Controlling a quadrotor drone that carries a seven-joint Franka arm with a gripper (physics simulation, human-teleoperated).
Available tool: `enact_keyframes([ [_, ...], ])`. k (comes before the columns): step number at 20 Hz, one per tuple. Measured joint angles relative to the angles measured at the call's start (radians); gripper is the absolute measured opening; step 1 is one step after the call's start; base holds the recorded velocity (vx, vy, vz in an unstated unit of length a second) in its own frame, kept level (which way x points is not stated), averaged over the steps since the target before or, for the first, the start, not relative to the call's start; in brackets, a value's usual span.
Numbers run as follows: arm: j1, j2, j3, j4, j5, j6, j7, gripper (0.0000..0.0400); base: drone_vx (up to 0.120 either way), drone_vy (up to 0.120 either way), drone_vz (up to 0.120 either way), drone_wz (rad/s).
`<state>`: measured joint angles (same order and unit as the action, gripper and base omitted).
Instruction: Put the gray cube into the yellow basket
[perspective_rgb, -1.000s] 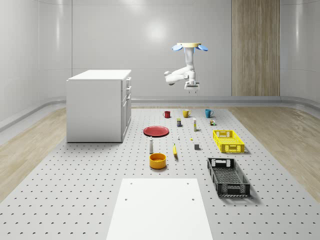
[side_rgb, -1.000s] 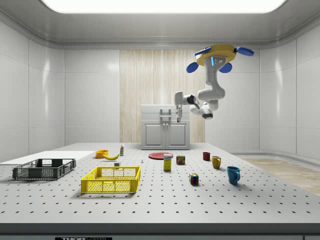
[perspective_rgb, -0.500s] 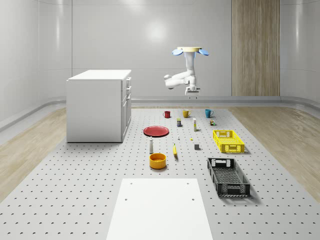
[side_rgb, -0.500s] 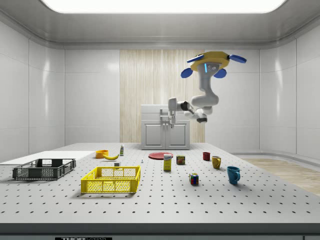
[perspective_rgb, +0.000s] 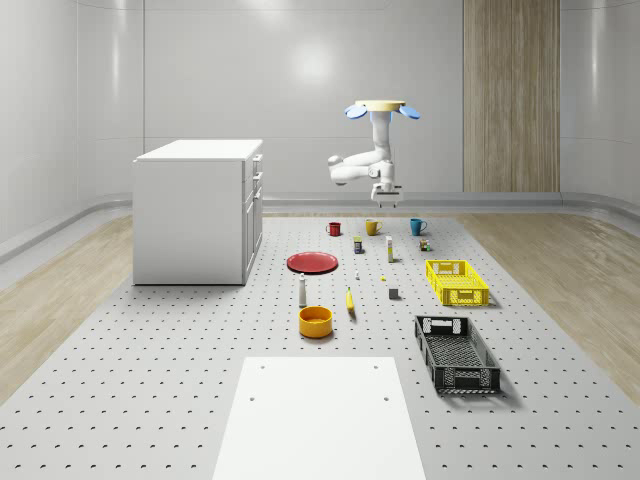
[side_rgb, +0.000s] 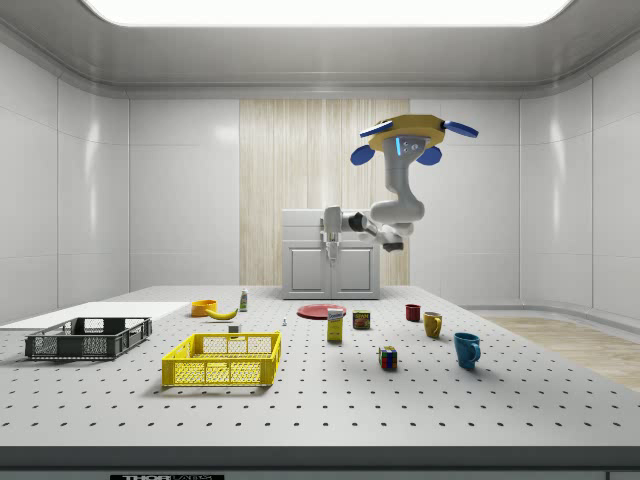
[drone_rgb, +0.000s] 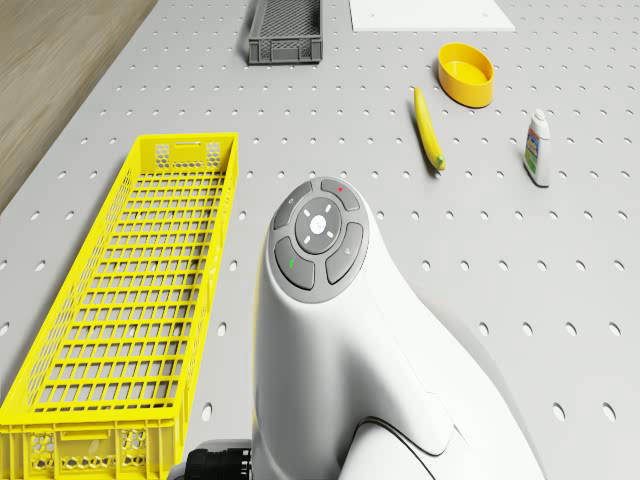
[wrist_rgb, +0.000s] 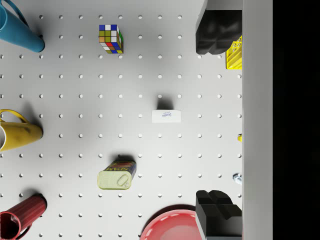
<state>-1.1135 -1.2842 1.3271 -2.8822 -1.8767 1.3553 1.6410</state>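
High above the far mugs | I had the drone (perspective_rgb: 380, 107) hovering, gripper (perspective_rgb: 387, 195) spread wide and carrying nothing | gray cube (perspective_rgb: 394, 293) sat on the table nearer the camera, just left of the yellow basket (perspective_rgb: 456, 281) | my reach: forward and well down.

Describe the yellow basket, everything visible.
The yellow basket is a long, shallow rectangular crate that looks like plastic, with lattice walls and a mesh floor. It sits flat and upright on the perforated table, with nothing seen inside it. In the whole-scene view it lies at the table's right, beyond the black basket. The gray cube sits apart from it.
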Motion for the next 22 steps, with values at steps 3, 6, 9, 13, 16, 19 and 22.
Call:
enact_keyframes([
  [3, -0.003, -0.012, 0.003, 0.001, 0.006, 0.011, 0.003, 0.04, 0.12, 0.0, -0.12, 0.0],
  [6, -0.006, -0.023, 0.005, 0.001, 0.011, 0.021, 0.006, 0.04, 0.12, 0.0, -0.12, 0.0],
  [9, -0.009, -0.034, 0.008, 0.002, 0.016, 0.031, 0.008, 0.04, 0.12, 0.0, -0.013, 0.0],
  [13, -0.013, -0.048, 0.011, 0.003, 0.022, 0.045, 0.012, 0.04, 0.12, 0.0, -0.11, 0.0],
  [16, -0.016, -0.058, 0.013, 0.003, 0.027, 0.054, 0.014, 0.04, 0.12, 0.0, -0.12, 0.0],
  [19, -0.018, -0.068, 0.015, 0.004, 0.031, 0.063, 0.016, 0.04, 0.12, 0.0, -0.04, 0.0],
  [22, -0.021, -0.078, 0.017, 0.004, 0.036, 0.072, 0.019, 0.04, 0.12, 0.0, -0.12, 0.0],
])
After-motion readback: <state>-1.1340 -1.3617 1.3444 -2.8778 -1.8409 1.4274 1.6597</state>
